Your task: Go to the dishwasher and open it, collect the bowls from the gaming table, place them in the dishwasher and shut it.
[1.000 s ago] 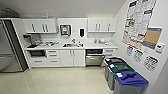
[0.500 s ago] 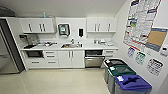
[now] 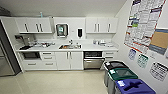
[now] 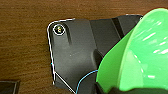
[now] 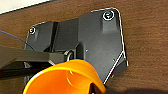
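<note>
The dishwasher [image 3: 93,60] sits under the white counter, right of the sink, with a dark band above its steel front; I cannot tell if its door is ajar. In the left wrist view the large lime-green bowl [image 4: 140,57] hangs over a brown wooden surface, with my left gripper [image 4: 110,89] shut on its rim. The small orange bowl [image 5: 65,80] looms close in the right wrist view, with my right gripper [image 5: 93,88] shut on its edge. The gaming table is out of view.
Three lidded bins, black [image 3: 115,65], green [image 3: 122,74] and blue [image 3: 135,87], line the right wall under posters. A steel fridge [image 3: 6,58] stands at the left. White cabinets [image 3: 66,60] run along the back, beyond a pale floor [image 3: 60,82].
The whole kitchen picture has grown slightly and shifted, so the camera has moved closer. Nothing in the room itself has moved.
</note>
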